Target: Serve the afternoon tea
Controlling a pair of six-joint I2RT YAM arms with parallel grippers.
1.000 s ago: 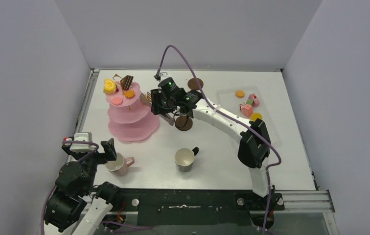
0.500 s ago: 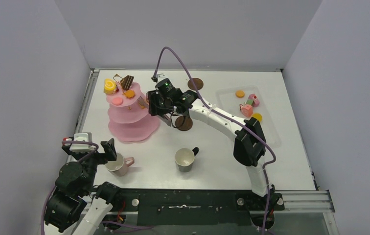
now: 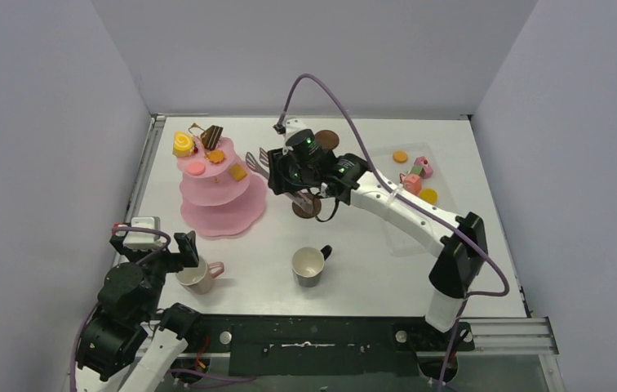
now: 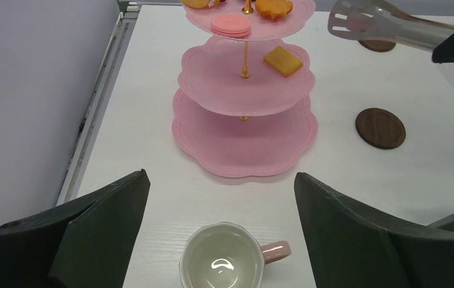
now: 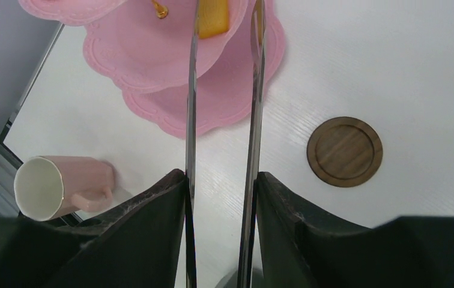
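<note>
Tongs [image 5: 253,90], clamped in the right gripper [image 5: 220,186], tips spread, hover near a yellow pastry [image 4: 283,60] on the stand [image 4: 242,144]; left gripper [image 4: 220,180] gapes wide, empty, above the pink mug [image 4: 218,264].

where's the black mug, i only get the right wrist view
observer: The black mug stands upright near the front middle of the table, right of the pink mug.
operator: are the tongs tips empty
observer: Yes. The tongs hold nothing at their tips; the yellow pastry lies on the middle tier of the stand.
operator: left claw busy?
observer: No, the left claw is open, right by the pink mug.
</note>
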